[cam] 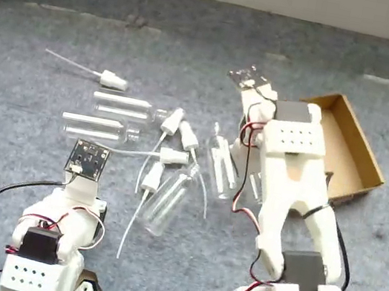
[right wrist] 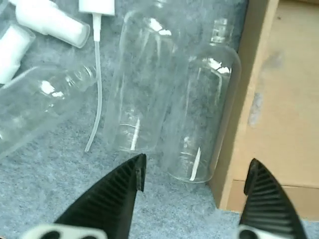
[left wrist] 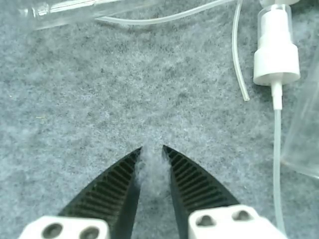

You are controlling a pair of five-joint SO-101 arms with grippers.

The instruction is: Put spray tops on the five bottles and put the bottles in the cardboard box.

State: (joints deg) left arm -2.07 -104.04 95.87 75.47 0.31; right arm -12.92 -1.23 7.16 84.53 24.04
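Grey, carpet-like fabric (cam: 22, 183) covers the table, and the task's pieces lie scattered over its middle. In the high view the cardboard box (cam: 347, 157) sits open at the far right, with the right arm stretched out just beside its near wall. Two clear bottles lie on their sides, one (cam: 122, 106) just above the other (cam: 100, 127), toward the left; a third bottle (cam: 169, 201) lies tilted nearer the arms, and a fourth bottle (cam: 221, 164) lies beside the right arm. None of these carries a top. One spray top (cam: 113, 81) lies apart at the far left with its thin tube trailing away, while a cluster of spray tops (cam: 174, 146) lies loose between the bottles. The right gripper (right wrist: 198, 167) stands with its jaws spread wide and holds nothing; past its tips a fifth bottle (right wrist: 207, 109) lies flat against the box wall (right wrist: 256, 99), touching the fourth on its other side. The left gripper (left wrist: 152, 149) hangs over bare fabric with its jaws only narrowly parted and nothing between them; a white spray top (left wrist: 276, 50) lies off to one side of it.
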